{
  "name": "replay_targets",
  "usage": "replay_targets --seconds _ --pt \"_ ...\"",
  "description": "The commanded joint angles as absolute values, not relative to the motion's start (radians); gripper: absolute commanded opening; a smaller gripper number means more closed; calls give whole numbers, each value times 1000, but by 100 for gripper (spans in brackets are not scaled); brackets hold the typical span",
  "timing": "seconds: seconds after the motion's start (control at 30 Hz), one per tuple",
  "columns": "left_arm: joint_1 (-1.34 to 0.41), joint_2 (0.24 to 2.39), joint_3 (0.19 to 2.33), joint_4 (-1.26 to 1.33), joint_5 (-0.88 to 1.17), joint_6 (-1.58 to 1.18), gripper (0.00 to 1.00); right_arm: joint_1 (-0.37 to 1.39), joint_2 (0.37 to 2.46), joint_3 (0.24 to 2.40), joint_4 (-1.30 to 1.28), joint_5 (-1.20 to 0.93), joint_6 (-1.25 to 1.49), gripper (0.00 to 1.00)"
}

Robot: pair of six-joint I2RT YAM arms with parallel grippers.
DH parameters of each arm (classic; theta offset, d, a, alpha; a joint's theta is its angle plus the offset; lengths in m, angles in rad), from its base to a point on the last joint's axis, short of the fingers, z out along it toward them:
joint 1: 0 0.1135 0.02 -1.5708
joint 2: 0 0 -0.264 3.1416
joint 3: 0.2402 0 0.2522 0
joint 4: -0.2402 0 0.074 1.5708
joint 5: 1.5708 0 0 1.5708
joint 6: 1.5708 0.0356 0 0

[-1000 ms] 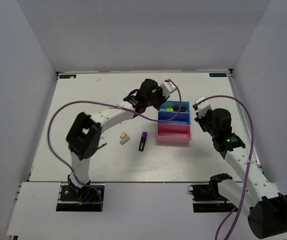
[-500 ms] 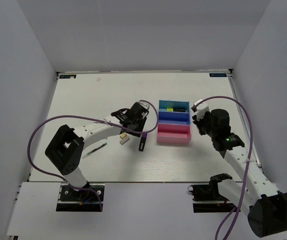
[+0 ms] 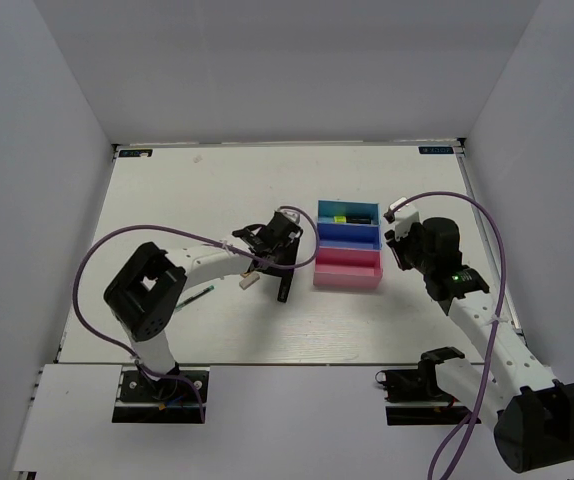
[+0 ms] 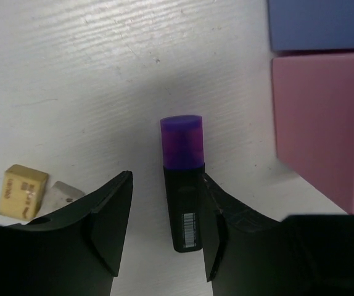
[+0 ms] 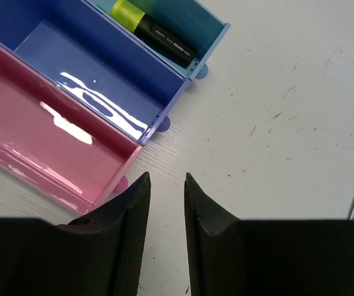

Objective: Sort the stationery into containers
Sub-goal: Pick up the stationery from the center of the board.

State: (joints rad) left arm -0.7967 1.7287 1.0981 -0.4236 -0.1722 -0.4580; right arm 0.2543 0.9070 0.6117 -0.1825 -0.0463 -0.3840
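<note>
A purple-and-black marker [image 4: 186, 209] lies flat on the table between the fingers of my open left gripper [image 4: 164, 206]; its black body is close against the right finger, and its purple cap [image 3: 285, 287] pokes out ahead. A tan eraser [image 4: 21, 191] and a whitish eraser [image 4: 63, 194] lie just left of that gripper [image 3: 283, 262]. The containers stand in a row: cyan tray [image 3: 365, 207], blue tray [image 3: 348, 236], pink tray [image 3: 347, 269]. A yellow highlighter [image 5: 152, 31] lies in the cyan tray [image 5: 217, 28]. My right gripper [image 5: 166, 185] hovers open and empty by the pink tray's [image 5: 41, 135] right end.
The blue tray [image 5: 84, 55] and the pink tray hold nothing. The pink tray's wall [image 4: 325, 123] stands just right of the marker. A thin dark-green stick [image 3: 195, 296] lies by the left arm's elbow. White walls enclose the table on three sides.
My left arm has swung from above the cyan tray down and left to the marker, which now lies between its fingers. The right arm has barely moved.
</note>
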Motion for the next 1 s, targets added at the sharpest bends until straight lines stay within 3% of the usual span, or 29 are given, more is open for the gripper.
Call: replay_targets --seconds 0.0,0.37,0.7,0.83,0.97 --pt "-805 1758 1082 -374 -127 -500 57 247 907 634 -164 -52 -379 32" --pt "-828 1818 1095 -377 -126 -512 59 247 910 632 -166 -51 -382 34" --pt "-877 1841 1043 -451 -262 -523 59 242 904 632 -167 -52 -382 34" --pt "-903 1848 1012 -456 -333 -531 56 244 899 634 -172 -54 -382 34" --pt "-907 1856 985 -453 -367 -545 44 245 894 632 -167 -54 -379 34"
